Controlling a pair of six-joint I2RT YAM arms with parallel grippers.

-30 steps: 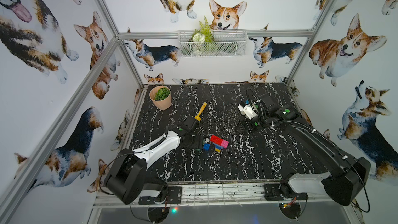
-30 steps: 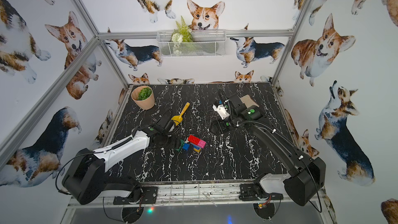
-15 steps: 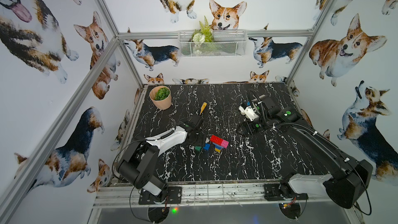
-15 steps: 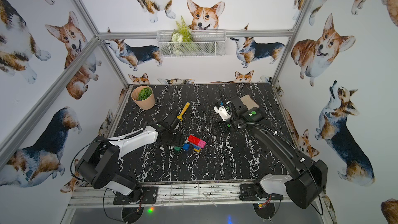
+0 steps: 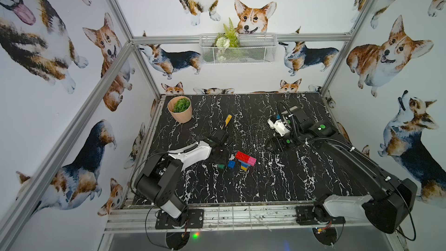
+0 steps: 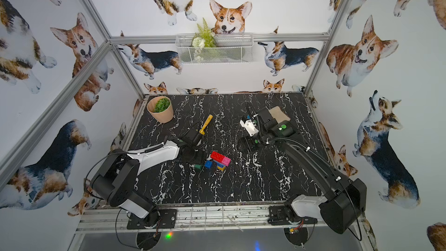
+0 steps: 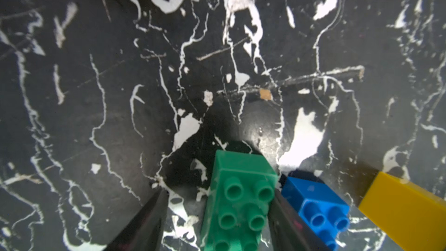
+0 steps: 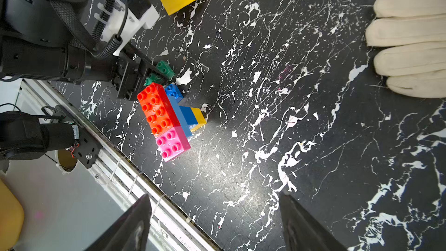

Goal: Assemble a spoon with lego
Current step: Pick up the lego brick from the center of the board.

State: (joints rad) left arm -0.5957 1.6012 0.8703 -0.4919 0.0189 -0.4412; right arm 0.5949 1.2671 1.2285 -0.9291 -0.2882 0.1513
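green plastic sits between the fingers of your left gripper (image 7: pixel 218 194): the green brick (image 7: pixel 239 201) lies studs up on the black marble table (image 7: pixel 120 68). one finger (image 7: pixel 287 220) is against its side. a strip of table shows between the brick and the other finger (image 7: pixel 144 223), so this pincer is released around the brick, not clenched on it.

at the brick's 3 o'clock in a top view sits a loose dark blue brick (image 5: pixel 231 164). just past that lies the spoon (image 5: pixel 245 159), near the table's middle, with red and pink bricks over blue and a yellow piece.

your right gripper (image 8: pixel 214 195) hangs at the spoon's 2 o'clock, well apart from it, with its jaws spread wide and nothing between them.

a yellow toy shovel (image 6: pixel 206 124) lies at the spoon's 11 o'clock. a potted plant (image 5: pixel 181 109) stands in the table's 10 o'clock corner. a cream glove (image 8: pixel 410 39) shows in the right wrist view.
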